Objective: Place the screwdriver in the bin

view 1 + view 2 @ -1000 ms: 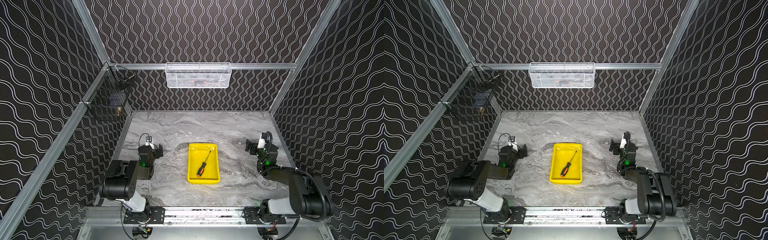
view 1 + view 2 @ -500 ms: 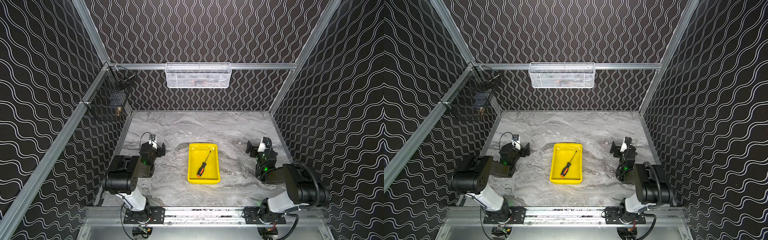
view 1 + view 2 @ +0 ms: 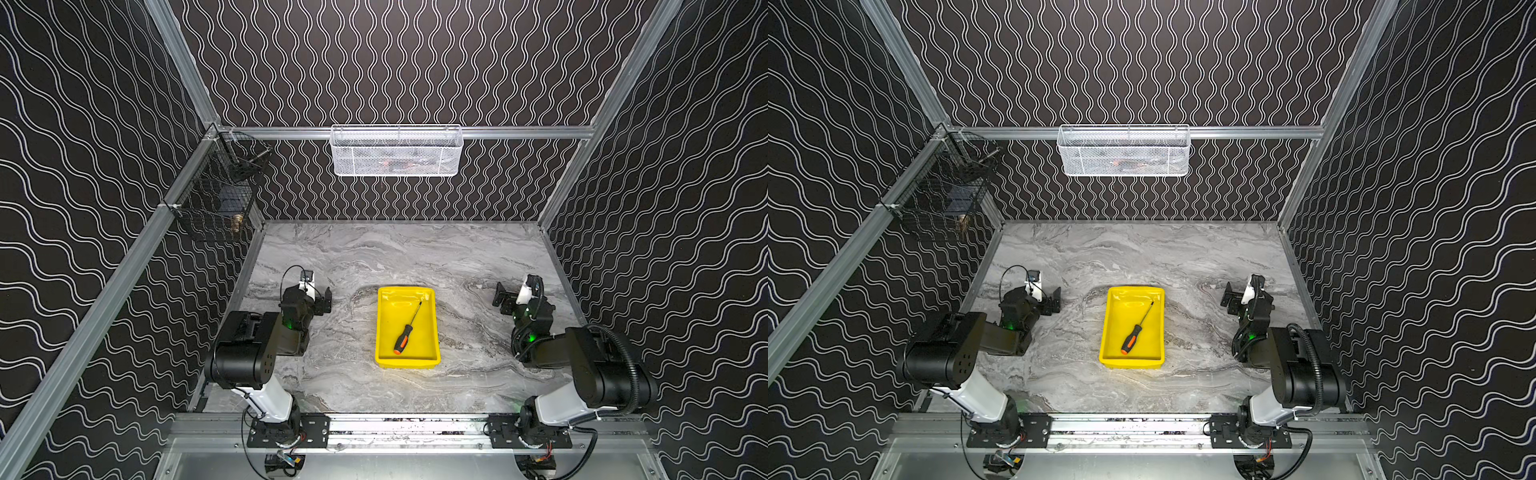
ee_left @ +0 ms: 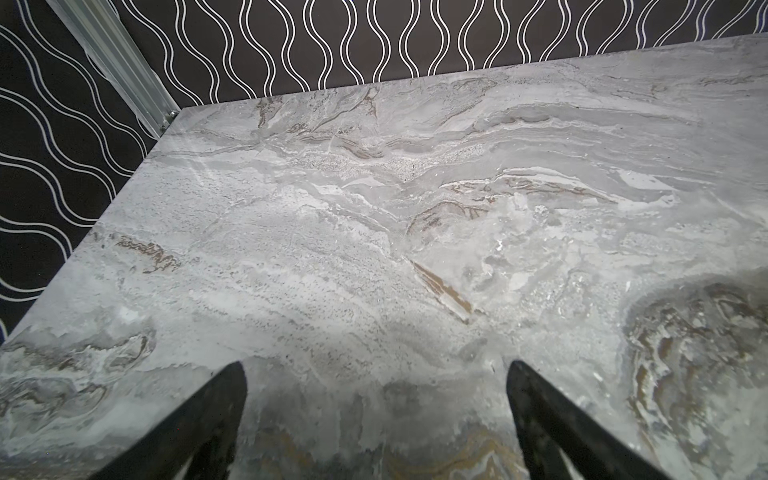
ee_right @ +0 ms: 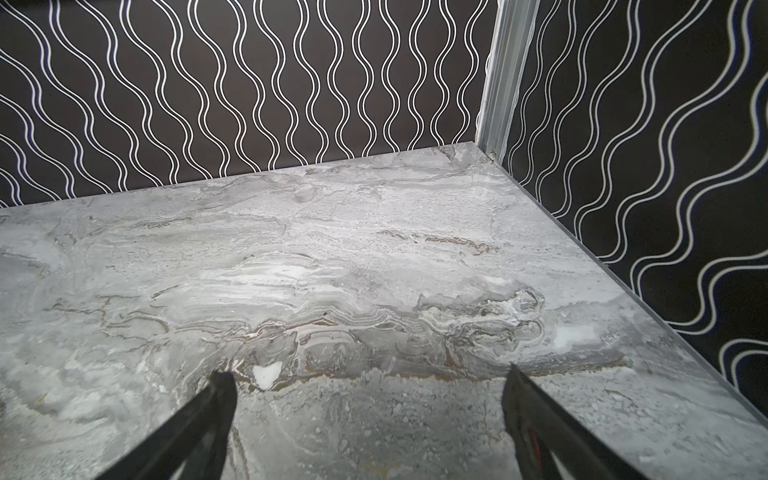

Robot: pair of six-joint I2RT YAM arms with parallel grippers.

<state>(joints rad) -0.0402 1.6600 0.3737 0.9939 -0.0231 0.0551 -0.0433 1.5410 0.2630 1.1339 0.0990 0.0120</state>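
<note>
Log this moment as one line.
screwdriver: lying in bin | left pincer: open, empty | right pincer: open, empty | task: looks done

I read no text, label, brand, number or sign in any view. Any marking on the slim black-and-orange screwdriver [image 3: 403, 339], at the centre of the frame in both top views, is too small to resolve.

White basket [image 3: 396, 151], black basket [image 3: 216, 199]
</note>
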